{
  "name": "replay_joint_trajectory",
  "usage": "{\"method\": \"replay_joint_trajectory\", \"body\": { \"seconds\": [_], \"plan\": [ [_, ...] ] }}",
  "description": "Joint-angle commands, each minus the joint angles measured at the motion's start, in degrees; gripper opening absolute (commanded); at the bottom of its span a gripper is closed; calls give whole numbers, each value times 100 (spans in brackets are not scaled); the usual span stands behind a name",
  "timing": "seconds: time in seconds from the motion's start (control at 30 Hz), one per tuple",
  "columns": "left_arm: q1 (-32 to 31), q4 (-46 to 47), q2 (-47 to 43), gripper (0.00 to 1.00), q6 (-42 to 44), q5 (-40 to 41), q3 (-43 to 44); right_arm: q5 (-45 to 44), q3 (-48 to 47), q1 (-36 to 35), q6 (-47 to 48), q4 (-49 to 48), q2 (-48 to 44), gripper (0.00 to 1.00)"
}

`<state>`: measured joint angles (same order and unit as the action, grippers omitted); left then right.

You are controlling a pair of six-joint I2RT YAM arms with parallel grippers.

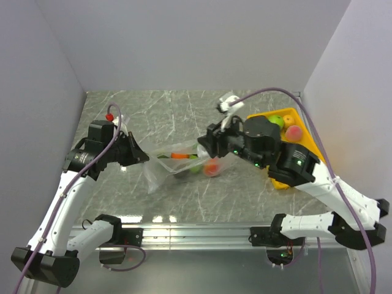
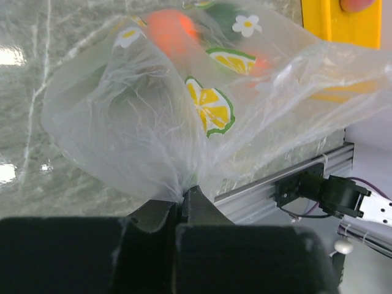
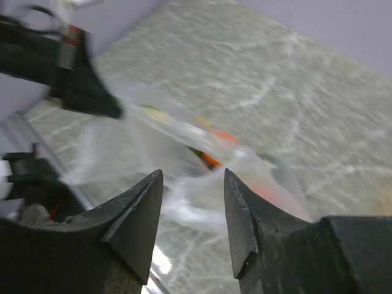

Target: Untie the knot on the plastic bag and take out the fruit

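**Bag mid-table, between the two grippers**

The bag (image 1: 177,166) spans the middle of the table (image 1: 153,116). Its left end is pinched between the jaws of the left gripper (image 1: 144,158), which sits to the bag's left. The right gripper (image 1: 202,147) is at the bag's right end, just behind and above it. Fruit (image 1: 211,166) lies inside the bag, toward that right end. The tray (image 1: 291,113) stands right of the bag, near the right wall and partly under the right arm. Three loose pieces (image 1: 294,131) sit in its far half. A rail (image 1: 202,234) runs along the near edge in front of the bag.
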<state>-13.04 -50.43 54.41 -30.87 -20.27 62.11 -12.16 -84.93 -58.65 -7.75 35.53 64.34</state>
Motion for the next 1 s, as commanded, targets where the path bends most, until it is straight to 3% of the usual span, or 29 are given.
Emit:
{"method": "replay_joint_trajectory", "body": {
  "seconds": [0.0,0.17,0.4,0.57,0.7,0.8,0.97],
  "plan": [
    [12,139,-62,1,-59,-310,-120,-251,-445,-532,64,315,824,50],
    [12,262,-141,1,-138,-346,-190,-348,-754,-823,-559,104,1835,47],
    [20,429,-212,1,-243,-433,-383,-743,-280,-570,-1184,-581,2653,44],
    [12,517,-247,1,-270,-522,-524,-1060,669,-95,-1773,-1336,2970,43],
    [12,850,-308,1,-463,-198,-752,-517,1574,3,-1853,-1488,3050,41],
    [20,1412,-387,2,-832,295,-1093,125,2626,-295,-2028,-1619,2708,41],
    [178,2606,-204,1,-1446,1095,-1736,662,3298,-779,-2354,-1479,2128,41]
  ]
}}
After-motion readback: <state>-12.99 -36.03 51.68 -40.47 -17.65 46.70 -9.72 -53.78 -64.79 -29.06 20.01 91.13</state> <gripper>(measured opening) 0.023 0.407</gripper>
